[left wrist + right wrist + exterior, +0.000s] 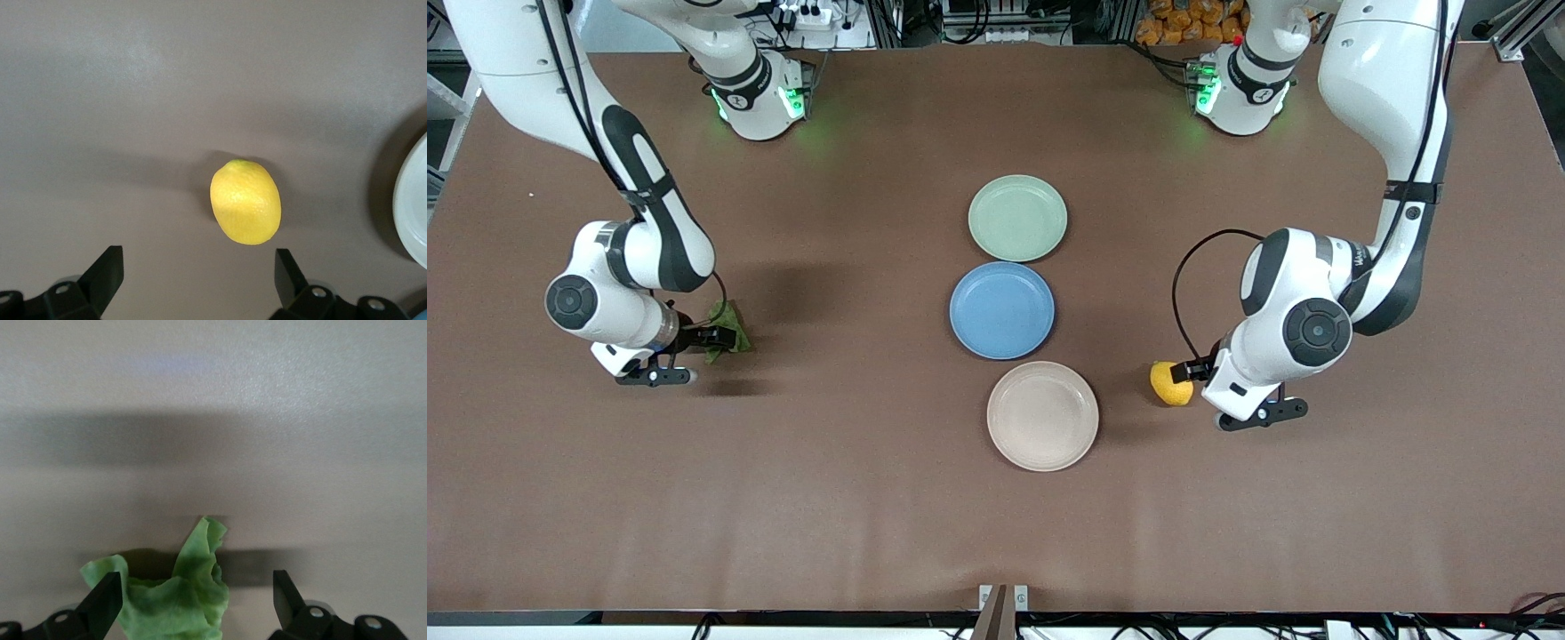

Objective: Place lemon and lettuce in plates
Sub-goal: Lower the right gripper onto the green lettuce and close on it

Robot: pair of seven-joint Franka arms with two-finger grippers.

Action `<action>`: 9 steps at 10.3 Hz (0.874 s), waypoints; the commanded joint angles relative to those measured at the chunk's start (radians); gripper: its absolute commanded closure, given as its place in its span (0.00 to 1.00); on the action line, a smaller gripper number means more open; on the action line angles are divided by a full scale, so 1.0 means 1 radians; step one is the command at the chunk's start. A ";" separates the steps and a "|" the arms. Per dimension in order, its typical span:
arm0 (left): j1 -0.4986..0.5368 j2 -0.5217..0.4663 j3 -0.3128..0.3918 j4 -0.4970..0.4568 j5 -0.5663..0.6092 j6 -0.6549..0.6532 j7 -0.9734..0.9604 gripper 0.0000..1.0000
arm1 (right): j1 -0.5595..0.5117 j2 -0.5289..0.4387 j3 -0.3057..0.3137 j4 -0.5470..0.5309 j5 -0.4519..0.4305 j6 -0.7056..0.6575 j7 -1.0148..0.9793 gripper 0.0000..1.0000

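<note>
Lemon (pixel 1170 383) lies on the brown desk (pixel 854 498) toward the left arm's end, at about three o'clock from the beige plate (pixel 1042 415). The left hand (pixel 199 277) hangs well above it, fingers spread wide, gripping nothing. Lettuce (pixel 727 329) lies toward the right arm's end, at nine o'clock from the blue plate (pixel 1001 310); the right hand (pixel 197 597) straddles it, fully open. The mint plate (pixel 1017 218) sits at twelve o'clock from the blue one.
</note>
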 commanded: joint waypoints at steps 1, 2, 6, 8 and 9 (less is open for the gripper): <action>0.001 -0.005 0.007 0.016 -0.025 0.002 -0.011 0.00 | -0.018 0.009 0.014 -0.007 0.000 0.012 0.004 0.00; 0.004 -0.011 0.007 0.016 -0.022 0.002 -0.013 0.00 | -0.017 0.017 0.015 -0.007 0.003 0.015 0.007 0.00; -0.013 -0.006 0.007 0.014 -0.013 0.002 -0.013 0.00 | -0.017 0.026 0.015 -0.007 0.003 0.016 0.012 0.27; -0.024 0.000 0.007 0.016 -0.019 0.002 -0.016 0.00 | -0.015 0.027 0.015 -0.006 0.003 0.016 0.016 0.50; -0.027 0.001 0.007 0.016 -0.018 0.002 -0.016 0.00 | -0.009 0.027 0.015 -0.004 0.003 0.012 0.042 0.61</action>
